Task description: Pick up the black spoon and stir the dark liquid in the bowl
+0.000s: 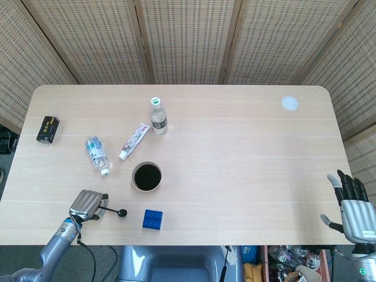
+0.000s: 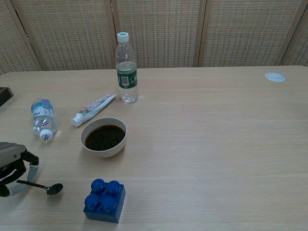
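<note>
Black spoon (image 2: 39, 186) pinched by its handle in the left hand (image 2: 11, 165), low over the table (image 2: 202, 144).
White bowl (image 2: 104, 137) nearby holds dark liquid (image 2: 104, 137); right hand (image 1: 352, 207) hangs empty, fingers spread.

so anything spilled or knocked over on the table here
Nothing spilled: the dark liquid sits inside the bowl. One small water bottle lies on its side left of the bowl, cap on, while the taller bottle stands upright. The toothpaste tube lies flat too.
</note>
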Motion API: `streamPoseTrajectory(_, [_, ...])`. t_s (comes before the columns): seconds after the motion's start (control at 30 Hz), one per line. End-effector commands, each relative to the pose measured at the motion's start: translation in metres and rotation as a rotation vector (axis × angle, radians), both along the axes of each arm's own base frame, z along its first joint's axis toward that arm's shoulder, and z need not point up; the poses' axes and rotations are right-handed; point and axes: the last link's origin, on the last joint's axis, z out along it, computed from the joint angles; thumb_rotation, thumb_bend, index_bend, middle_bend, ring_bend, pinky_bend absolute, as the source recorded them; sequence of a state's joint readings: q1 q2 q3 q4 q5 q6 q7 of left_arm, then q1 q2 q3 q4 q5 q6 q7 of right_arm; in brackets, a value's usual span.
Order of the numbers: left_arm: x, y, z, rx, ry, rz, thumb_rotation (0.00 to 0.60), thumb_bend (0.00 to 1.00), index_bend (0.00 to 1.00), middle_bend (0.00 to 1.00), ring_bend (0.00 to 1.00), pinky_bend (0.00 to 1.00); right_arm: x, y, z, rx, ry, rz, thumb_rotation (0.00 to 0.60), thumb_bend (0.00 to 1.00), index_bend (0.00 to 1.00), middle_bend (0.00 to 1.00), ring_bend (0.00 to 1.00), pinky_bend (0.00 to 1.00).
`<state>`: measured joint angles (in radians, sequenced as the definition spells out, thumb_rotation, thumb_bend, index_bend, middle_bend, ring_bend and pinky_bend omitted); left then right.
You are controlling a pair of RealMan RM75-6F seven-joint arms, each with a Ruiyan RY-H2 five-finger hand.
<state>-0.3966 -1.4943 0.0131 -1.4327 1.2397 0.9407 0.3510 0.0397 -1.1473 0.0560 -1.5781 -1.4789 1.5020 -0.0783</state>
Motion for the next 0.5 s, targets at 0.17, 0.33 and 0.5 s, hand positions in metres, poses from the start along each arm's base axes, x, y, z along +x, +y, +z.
streamPoseTrajectory(0.17, [0.009,0.015,0.021,0.046,0.009,-0.053,0.600,0.52,0.60,0.84,0.79,0.76,0.000,0.000,0.000,-0.002,-0.002,0.002,0.600,0.15,0.09,0.05,0.00,0.00])
streamPoseTrajectory(0.33, [0.020,0.032,0.041,0.087,0.089,-0.183,0.600,0.52,0.60,0.84,0.79,0.76,0.000,-0.001,0.001,-0.002,-0.001,0.008,0.600,0.15,0.09,0.05,0.00,0.00])
streamPoseTrajectory(0.5, [0.037,0.056,0.060,0.120,0.208,-0.354,0.600,0.52,0.61,0.84,0.79,0.76,0.002,-0.002,0.001,-0.003,-0.003,0.018,0.600,0.15,0.09,0.05,0.00,0.00])
